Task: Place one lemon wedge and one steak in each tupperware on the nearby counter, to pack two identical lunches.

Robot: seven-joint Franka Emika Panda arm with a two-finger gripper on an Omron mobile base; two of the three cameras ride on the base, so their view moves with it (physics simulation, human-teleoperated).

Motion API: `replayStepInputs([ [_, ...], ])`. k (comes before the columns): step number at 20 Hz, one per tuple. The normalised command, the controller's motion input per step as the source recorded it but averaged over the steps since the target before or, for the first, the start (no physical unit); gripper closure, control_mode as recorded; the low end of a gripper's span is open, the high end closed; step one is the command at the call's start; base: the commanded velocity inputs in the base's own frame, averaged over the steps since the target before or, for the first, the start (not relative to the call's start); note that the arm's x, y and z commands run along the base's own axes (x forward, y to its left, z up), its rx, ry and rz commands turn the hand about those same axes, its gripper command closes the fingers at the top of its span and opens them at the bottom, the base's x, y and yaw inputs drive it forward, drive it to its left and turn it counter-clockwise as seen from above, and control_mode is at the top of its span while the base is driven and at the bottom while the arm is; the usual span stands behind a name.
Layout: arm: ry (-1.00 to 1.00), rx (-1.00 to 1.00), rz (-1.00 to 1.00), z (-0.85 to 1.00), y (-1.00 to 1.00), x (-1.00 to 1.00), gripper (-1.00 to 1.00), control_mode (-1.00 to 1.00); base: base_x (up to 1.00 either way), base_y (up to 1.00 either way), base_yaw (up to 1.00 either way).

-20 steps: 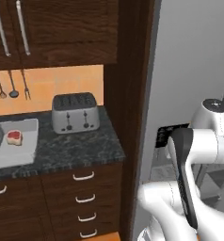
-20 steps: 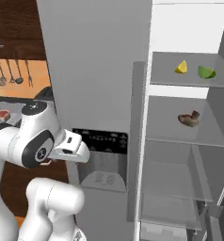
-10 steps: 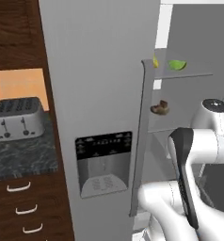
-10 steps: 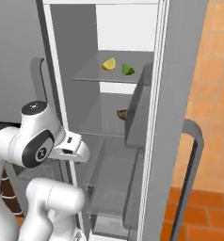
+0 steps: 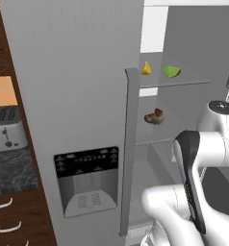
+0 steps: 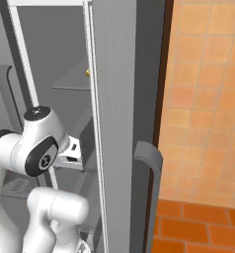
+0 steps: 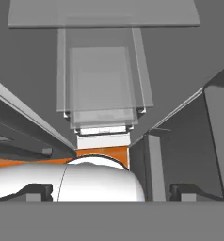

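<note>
A yellow lemon wedge (image 5: 146,68) lies on the upper glass shelf of the open fridge, beside a green lime wedge (image 5: 171,71). One shelf below rests a brown steak (image 5: 154,117). In the right base view a speck of the lemon wedge (image 6: 88,73) peeks past the door edge. My gripper (image 7: 113,192) is open, its dark fingertips (image 7: 38,190) wide apart with nothing between them, facing stacked glass shelves inside the fridge. A strip of the black counter (image 5: 10,168) shows at far left. The tupperware is out of view.
The closed fridge door with a dispenser panel (image 5: 86,180) and a long vertical handle (image 5: 128,149) stands left of the open compartment. A toaster (image 5: 3,134) sits on the counter. The open fridge door (image 6: 117,128) stands close on my right, before an orange tiled wall (image 6: 208,99).
The whole picture has swept from the counter to the fridge, so the base has moved right. The arm's pose looks the same and the gripper stays open.
</note>
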Motion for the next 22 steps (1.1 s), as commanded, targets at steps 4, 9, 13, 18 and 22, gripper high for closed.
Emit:
replayStepInputs([
  [4, 0.00, 0.00, 0.00, 0.00, 0.00, 0.00, -1.00, 1.00, 0.51, 0.06, 0.00],
  [9, -0.03, 0.00, 0.00, -0.12, 0.00, 0.59, -1.00, -1.00, 0.08, 0.00, 0.00],
  [13, -0.02, 0.03, 0.00, -0.01, 0.00, 1.00, -1.00, -1.00, 0.00, 0.00, 0.00],
  [18, -0.08, 0.02, -0.01, -0.07, -0.16, 0.96, -1.00, -1.00, 0.00, 0.00, 0.00],
  [22, 0.00, 0.04, 0.00, -0.06, -0.08, 0.92, -1.00, -1.00, 0.00, 0.00, 0.00],
])
